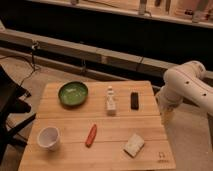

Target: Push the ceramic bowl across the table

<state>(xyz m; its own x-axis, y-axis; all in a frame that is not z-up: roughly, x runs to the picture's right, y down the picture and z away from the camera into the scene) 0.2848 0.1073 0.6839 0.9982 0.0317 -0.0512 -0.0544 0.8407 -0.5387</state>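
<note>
- Green bowl (73,93) sits near the table's (65,120) far left corner, close to the far edge.
- Bare wood lies between the bowl and the white cup (49,137).
- Gripper (166,117) hangs just off the right edge, well apart from the bowl; white figurine (110,101) and dark block (134,100) lie between.
- Cannot tell whether the gripper is closed or parted.

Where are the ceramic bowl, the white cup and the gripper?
ceramic bowl (73,93): camera view, green inside.
white cup (49,137): camera view, its opening.
gripper (167,119): camera view, lower end, beside the table (150,125) right edge.
</note>
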